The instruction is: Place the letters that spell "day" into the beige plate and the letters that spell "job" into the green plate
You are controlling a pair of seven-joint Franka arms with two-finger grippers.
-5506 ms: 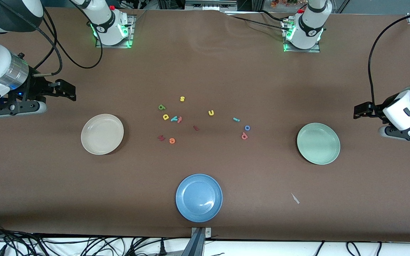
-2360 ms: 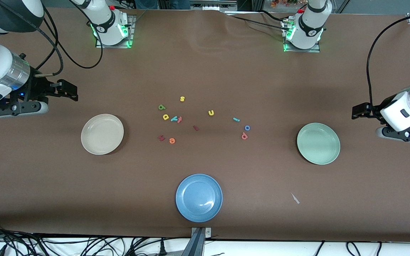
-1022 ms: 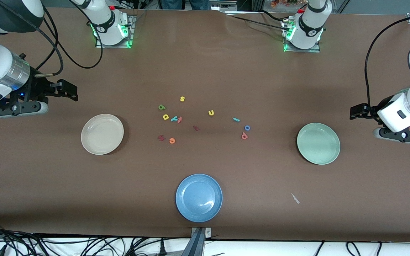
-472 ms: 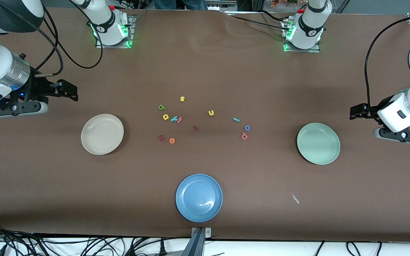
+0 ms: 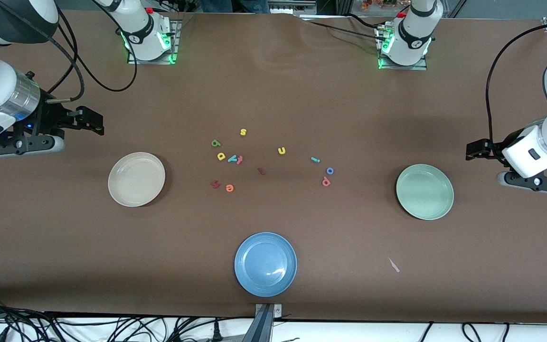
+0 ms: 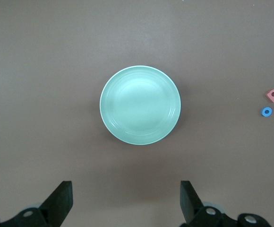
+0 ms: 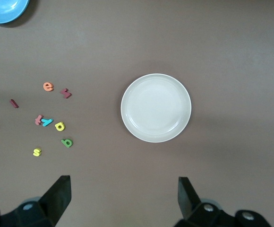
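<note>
The beige plate [image 5: 136, 179] [image 7: 156, 108] lies empty toward the right arm's end, the green plate [image 5: 424, 191] [image 6: 140, 104] empty toward the left arm's end. Between them, on the table, lie the yellow d [image 5: 221, 156], green a [image 5: 215, 143] and teal y [image 5: 232, 159], and closer to the green plate the teal j [image 5: 315, 159], blue o [image 5: 330, 171] and salmon b [image 5: 325, 181]. My right gripper [image 5: 94, 122] [image 7: 124, 196] hangs open and empty beside the beige plate. My left gripper [image 5: 472, 150] [image 6: 126, 198] hangs open and empty beside the green plate.
A blue plate [image 5: 265, 264] sits near the table's front edge. Other loose letters lie among the task letters: yellow s [image 5: 243, 132], yellow u [image 5: 281, 150], orange e [image 5: 229, 188] and dark red ones [image 5: 215, 184]. A small pale scrap [image 5: 393, 265] lies on the cloth.
The left gripper has crept slightly toward the table's middle, by the green plate. The right arm and all letters have stayed put.
</note>
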